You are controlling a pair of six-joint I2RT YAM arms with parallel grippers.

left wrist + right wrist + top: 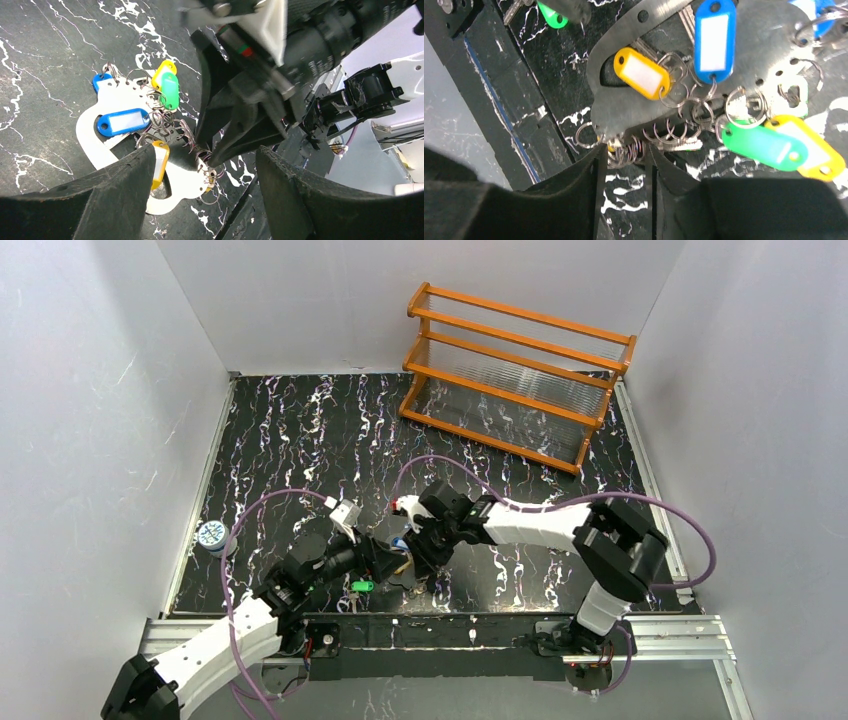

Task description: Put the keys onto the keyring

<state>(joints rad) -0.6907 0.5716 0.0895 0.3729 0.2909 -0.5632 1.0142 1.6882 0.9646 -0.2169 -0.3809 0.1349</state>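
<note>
Several tagged keys [714,40] hang on the keyring [614,107] on the desk [300,430]. One green key [362,586] lies loose beside the keyring, not yet threaded. The right claw [624,155] is partly open at the keyring's ringed edge. The left claw [205,152] hovers released above the keyring.

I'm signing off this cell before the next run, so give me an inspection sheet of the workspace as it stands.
Surface: black, white-veined tabletop.
Job's things: pale keyring near the front edge; blue-tagged key, green-tagged key and yellow-tagged key bunched on it; loose green key apart, nearer the front.
Clutter: round can at the left edge; wooden rack back right.
Tools: left tool open over the keyring; right tool partly open around small rings at its edge.
Cables: purple cables arch over both arms.
Surroundings: white walls on three sides; metal rail in front.
</note>
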